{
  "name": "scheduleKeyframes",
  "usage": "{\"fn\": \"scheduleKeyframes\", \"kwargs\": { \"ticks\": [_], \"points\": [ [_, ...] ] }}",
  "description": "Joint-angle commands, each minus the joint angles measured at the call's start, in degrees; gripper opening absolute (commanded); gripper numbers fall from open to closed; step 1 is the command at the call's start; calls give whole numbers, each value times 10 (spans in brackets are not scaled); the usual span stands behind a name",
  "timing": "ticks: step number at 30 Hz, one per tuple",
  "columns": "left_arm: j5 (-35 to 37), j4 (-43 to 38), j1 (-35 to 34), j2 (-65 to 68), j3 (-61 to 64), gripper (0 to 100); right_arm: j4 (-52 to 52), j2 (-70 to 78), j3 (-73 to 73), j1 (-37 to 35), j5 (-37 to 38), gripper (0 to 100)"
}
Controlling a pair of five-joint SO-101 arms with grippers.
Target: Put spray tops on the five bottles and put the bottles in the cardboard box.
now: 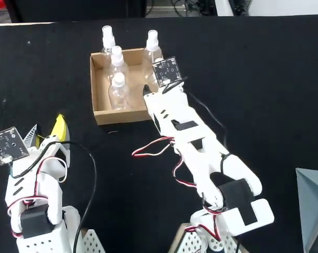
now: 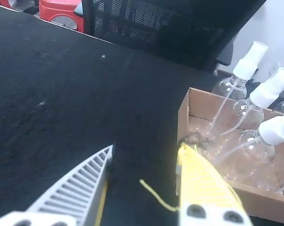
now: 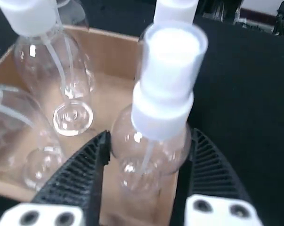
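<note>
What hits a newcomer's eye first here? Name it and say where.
The right gripper is open around a clear bottle with a white spray top, at the wall of the cardboard box on that arm's side. Four more capped bottles stand in or just behind the box, and the left gripper sits open, one finger yellow, over the black table beside it.

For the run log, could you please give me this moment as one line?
right gripper open around spray bottle at cardboard box wall | left gripper open, empty, near cardboard box
</note>
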Motion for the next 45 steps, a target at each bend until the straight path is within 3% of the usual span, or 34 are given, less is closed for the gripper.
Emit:
{"fn": "scheduleKeyframes", "kwargs": {
  "ticks": [1,4,10,24,34,45],
  "points": [
    [3,1,-7,-5,-1,209,23,-67,-3,11,-4,207],
    [3,1,-7,-5,-1,209,26,-69,-3,11,-4,225],
    [3,1,-7,-5,-1,209,47,-70,-4,9,-4,357],
    [3,1,-7,-5,-1,209,53,-75,-2,10,-1,358],
    [3,0,-7,-5,0,209,195,-179,-2,9,-5,358],
    [3,1,-2,-5,0,209,203,-274,58,9,-5,357]
  ]
}}
